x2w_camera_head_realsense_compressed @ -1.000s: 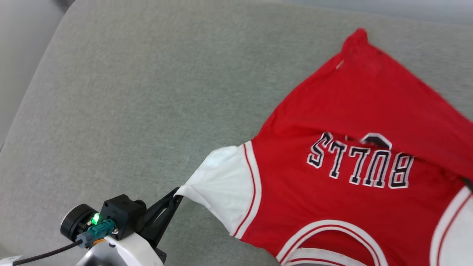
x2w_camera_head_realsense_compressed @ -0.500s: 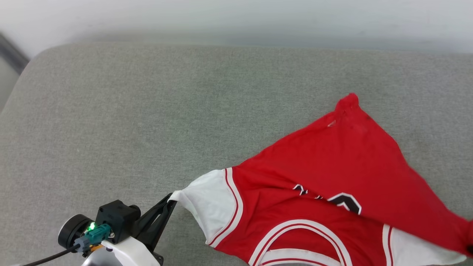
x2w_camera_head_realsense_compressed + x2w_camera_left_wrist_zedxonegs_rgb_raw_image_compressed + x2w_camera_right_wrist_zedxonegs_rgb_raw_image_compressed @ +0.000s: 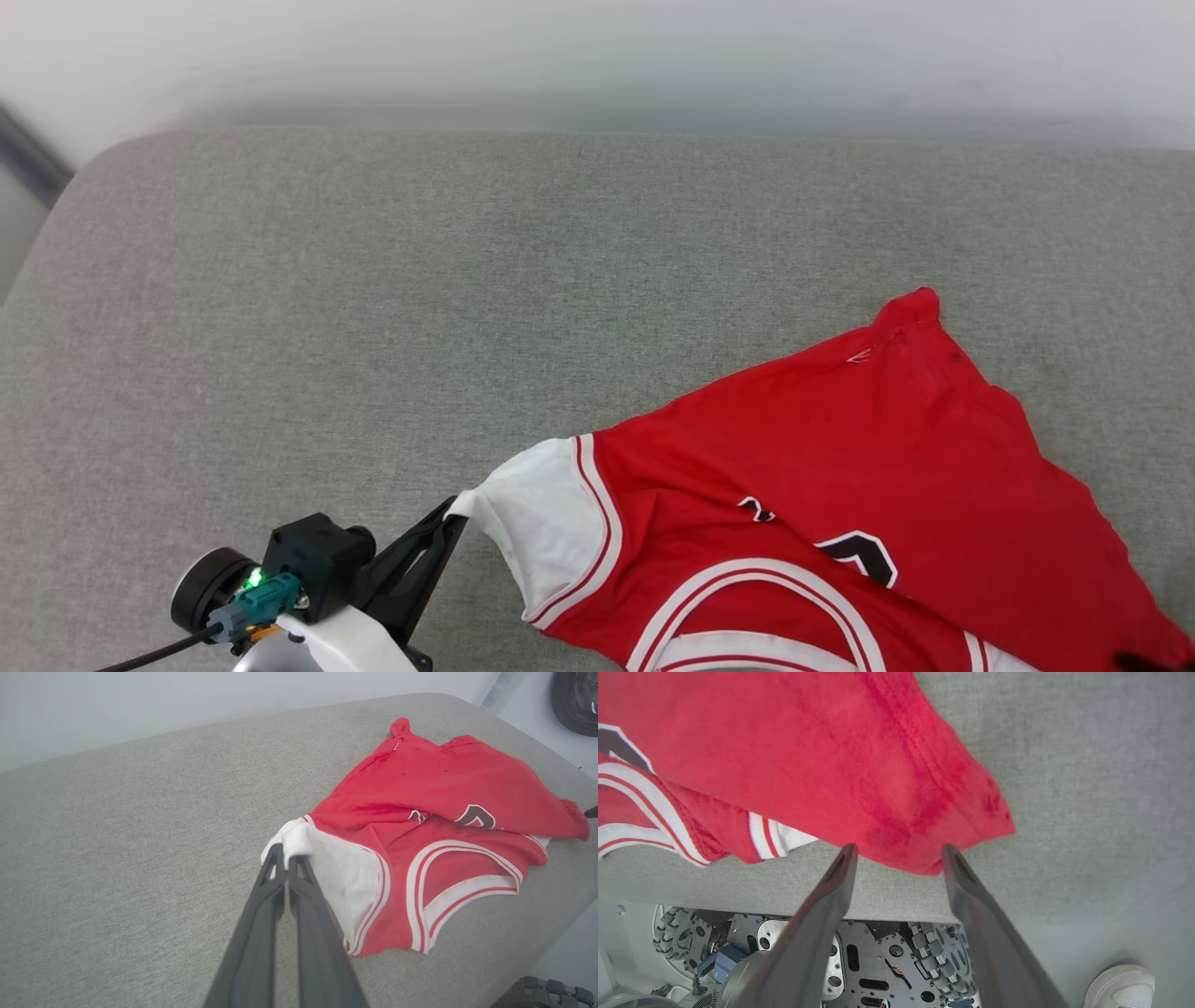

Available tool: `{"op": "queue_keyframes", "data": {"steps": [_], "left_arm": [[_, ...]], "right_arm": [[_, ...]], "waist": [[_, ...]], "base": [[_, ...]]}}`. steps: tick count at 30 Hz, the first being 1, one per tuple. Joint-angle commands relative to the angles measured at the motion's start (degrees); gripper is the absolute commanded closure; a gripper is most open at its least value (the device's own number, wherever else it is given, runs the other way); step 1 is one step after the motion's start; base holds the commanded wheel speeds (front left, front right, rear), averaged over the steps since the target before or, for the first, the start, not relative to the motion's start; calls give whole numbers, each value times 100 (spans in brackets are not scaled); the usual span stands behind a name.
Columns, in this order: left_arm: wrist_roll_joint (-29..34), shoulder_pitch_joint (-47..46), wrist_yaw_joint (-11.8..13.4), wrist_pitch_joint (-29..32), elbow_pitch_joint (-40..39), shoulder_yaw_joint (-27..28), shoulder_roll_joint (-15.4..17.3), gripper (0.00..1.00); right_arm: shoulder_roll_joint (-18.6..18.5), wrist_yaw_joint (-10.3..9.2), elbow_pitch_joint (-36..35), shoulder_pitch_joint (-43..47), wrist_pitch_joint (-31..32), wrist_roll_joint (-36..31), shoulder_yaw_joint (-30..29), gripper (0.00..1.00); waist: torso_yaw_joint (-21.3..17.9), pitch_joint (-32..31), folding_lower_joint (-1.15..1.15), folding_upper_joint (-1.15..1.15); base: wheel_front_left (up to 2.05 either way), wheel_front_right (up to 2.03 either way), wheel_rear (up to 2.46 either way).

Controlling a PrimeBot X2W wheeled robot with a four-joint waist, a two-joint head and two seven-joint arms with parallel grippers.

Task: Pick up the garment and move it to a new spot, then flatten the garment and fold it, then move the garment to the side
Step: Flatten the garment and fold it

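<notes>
Right wrist view shows the right claw point(image 3: 899, 851) with its two fingers spread wide apart. A second ago it was shut tight. Now it has let go. A red corner point(image 3: 966, 826) of the garment point(image 3: 808, 742) lies just past the tips, flat on the grey cushion point(image 3: 1087, 765). Nothing is pinched there any more.

The left claw point(image 3: 286, 856) is different. Its fingers are pressed together on the edge of the white sleeve point(image 3: 341, 872), and they have not let go. The sleeve is pulled out a little toward that claw.

The garment lies on the near right part of the cushion, with the neck hole close to the robot. A second ago you could read the whole black word on the chest. Now the red bottom half is laid over it, and only a bit of the print point(image 3: 474, 815) peeks out. The head camera has tipped too, so the whole picture slid. That is not the shirt moving.

I think one fold has just been put down. Next the left claw likely needs to drop the sleeve. The move to the side is not done yet.
</notes>
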Motion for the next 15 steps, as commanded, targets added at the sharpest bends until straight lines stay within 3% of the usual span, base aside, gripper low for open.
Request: {"op": "queue_keyframes", "data": {"steps": [1,8,15], "left_arm": [[57,-55,1,14,-56,-13,-9,100],[211,-213,1,83,-268,-110,-63,100],[381,-450,-81,212,-441,-251,-161,100]], "right_arm": [[-178,-2,-92,-241,22,130,42,0],[-638,-2,-483,-1277,388,351,335,0],[-879,-2,-242,-2479,782,133,924,0]], "waist": [[73,40,1,0],[392,321,1,0],[852,713,1,0]], "base": [[0,0,0],[0,0,0],[0,0,0]]}}
